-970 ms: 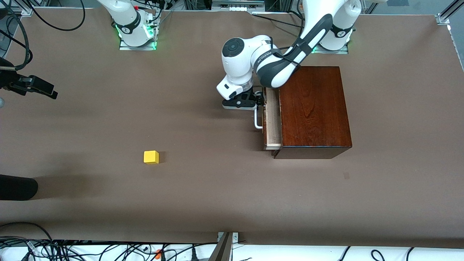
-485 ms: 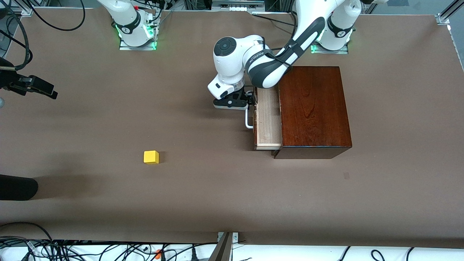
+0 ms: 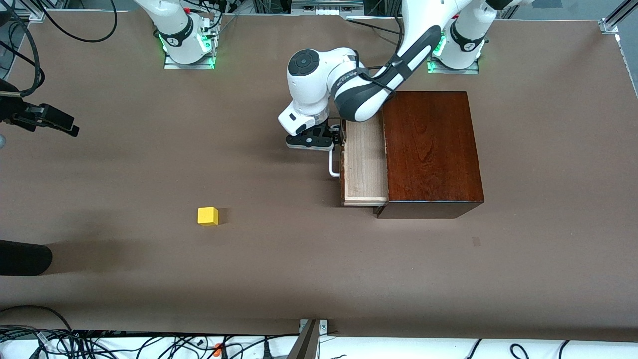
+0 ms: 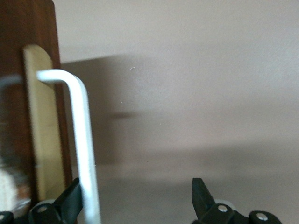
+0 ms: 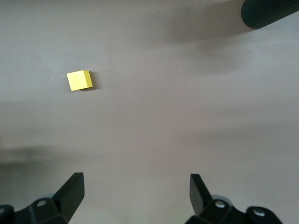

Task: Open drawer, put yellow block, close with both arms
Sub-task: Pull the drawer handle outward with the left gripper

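A brown table (image 3: pixel 149 164) fills the front view, and in its upper middle stands the dark wooden box (image 3: pixel 431 149) with the drawer (image 3: pixel 364 159) partly out toward the left gripper. The left gripper (image 4: pixel 136 183) is spread wide, with the white handle (image 3: pixel 333 167) between its jaws against one finger. Opening looks to be the step in hand. The yellow block (image 3: pixel 208 216) lies lower in the frame, well apart from the box, and the released right gripper (image 5: pixel 136 177) waits above the table; it must next descend over the block.
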### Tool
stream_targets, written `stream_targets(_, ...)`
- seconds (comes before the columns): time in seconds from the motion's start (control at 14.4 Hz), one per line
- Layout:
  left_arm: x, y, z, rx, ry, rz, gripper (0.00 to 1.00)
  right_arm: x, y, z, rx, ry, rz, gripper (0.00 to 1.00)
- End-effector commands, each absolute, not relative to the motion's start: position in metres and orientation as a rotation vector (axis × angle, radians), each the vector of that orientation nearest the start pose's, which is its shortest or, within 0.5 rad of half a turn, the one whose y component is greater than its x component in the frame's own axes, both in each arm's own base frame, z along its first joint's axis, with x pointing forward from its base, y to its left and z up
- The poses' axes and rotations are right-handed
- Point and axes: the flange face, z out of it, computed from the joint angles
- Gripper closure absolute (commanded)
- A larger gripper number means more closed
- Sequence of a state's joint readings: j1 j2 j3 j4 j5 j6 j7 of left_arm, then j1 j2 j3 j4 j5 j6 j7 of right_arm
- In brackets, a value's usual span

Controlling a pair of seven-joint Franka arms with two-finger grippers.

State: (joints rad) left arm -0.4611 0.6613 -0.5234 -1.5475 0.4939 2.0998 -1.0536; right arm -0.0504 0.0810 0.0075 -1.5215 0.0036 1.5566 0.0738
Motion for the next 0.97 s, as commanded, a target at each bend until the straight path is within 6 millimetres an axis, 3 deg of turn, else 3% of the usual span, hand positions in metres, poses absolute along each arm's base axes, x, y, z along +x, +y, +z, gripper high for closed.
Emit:
stream_targets(0.0, 0.451, -0.536, 0.328, -3.046, 0.143, -0.117, 0.00, 0.571, -0.026, 0.608, -3.111, 0.203, 0.051, 0.00)
stream_targets(0.21, 0.446, -0.526, 0.373, -3.059, 0.118, -0.043, 0.00, 0.571, -0.026, 0.608, -3.111, 0.206, 0.051, 0.00)
stream_targets(0.35, 0.460, -0.491, 0.406, -3.029, 0.241, 0.058, 0.00, 0.572, -0.026, 0.608, -3.111, 0.203, 0.046, 0.00)
stream_targets(0.55, 0.497, -0.422, 0.465, -3.064, 0.299, 0.113, 0.00, 0.581, -0.025, 0.604, -3.110, 0.202, 0.001, 0.00)
stream_targets(0.9, 0.546, -0.302, 0.543, -3.088, 0.235, 0.067, 0.00, 0.622, 0.037, 0.566, -3.104, 0.027, -0.128, 0.00)
